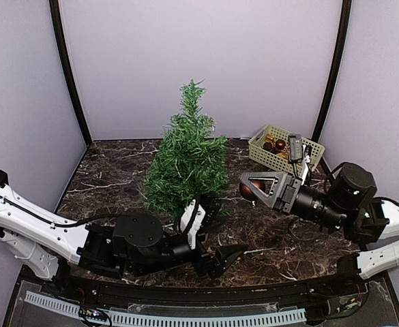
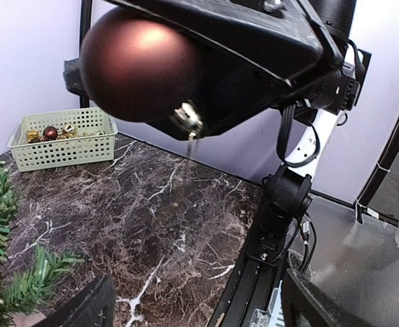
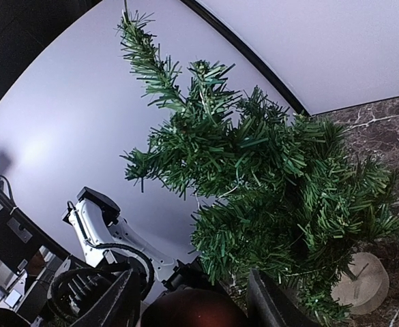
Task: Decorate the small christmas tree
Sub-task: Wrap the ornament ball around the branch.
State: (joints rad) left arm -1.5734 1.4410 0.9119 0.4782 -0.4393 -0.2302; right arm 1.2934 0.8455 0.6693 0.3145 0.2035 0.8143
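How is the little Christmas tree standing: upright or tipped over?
Upright: the small christmas tree points straight up, its wooden base flat on the table.

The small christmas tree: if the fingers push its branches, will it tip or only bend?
Probably top-heavy: the small christmas tree spreads wider than its round wooden base, so a high push may tip it. The thin bristly branches likely bend and spring back.
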